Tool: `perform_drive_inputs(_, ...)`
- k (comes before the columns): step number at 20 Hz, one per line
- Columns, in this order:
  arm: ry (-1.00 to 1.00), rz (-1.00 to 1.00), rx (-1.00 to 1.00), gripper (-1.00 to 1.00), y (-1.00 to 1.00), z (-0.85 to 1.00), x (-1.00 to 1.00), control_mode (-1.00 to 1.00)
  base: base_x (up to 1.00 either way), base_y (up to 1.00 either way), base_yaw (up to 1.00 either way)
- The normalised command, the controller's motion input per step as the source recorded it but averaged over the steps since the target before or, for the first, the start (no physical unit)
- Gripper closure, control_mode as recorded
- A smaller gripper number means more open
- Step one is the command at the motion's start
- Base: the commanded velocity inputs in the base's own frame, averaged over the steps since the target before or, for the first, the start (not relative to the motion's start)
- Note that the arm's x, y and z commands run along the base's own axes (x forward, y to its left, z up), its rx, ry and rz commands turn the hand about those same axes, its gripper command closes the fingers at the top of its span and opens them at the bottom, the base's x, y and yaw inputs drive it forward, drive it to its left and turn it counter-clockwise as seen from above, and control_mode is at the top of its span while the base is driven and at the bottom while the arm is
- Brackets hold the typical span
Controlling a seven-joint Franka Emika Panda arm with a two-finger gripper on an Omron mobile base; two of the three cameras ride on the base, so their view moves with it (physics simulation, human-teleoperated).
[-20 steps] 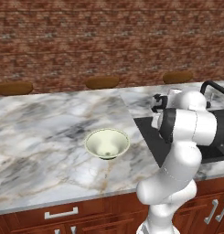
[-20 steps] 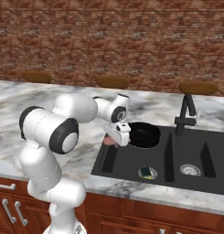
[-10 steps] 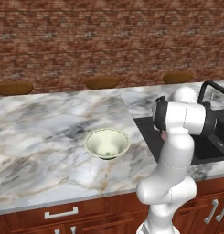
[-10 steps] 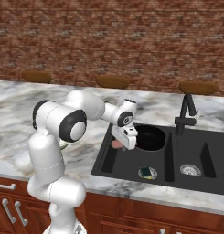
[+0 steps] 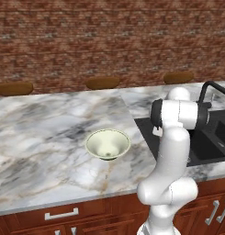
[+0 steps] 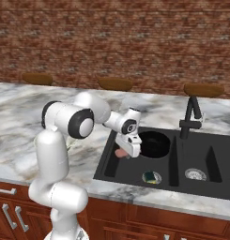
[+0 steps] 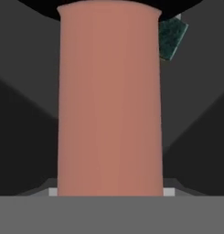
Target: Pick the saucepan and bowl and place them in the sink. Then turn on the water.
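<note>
Hand around saucepan handle

Countertop: grey-veined white marble, running the width of the room.
Brick wall: red-brown, at 12 o'clock behind the counter.
Stools: three brown round tops along the far counter edge, at left, centre and right.
Sponge: green, small, at 6 o'clock in the left basin.
Cabinets: reddish wood, silver handles, under the counter.
</note>
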Motion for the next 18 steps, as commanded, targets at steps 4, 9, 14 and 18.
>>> perform_drive_inputs(4,0.03,0.00,0.00,1.00,-0.02,-0.45,0.29,-1.00,0.00,0.00,0.00)
perform_drive_inputs(9,0.11,0.00,0.00,1.00,-0.17,-0.29,0.08,-1.00,0.00,0.00,0.00)
perform_drive_inputs(14,0.06,0.00,0.00,1.00,-0.07,-0.18,-0.03,-1.00,0.00,0.00,0.00)
perform_drive_inputs(18,0.00,0.00,0.00,1.00,-0.18,-0.26,-0.01,-1.00,0.00,0.00,0.00)
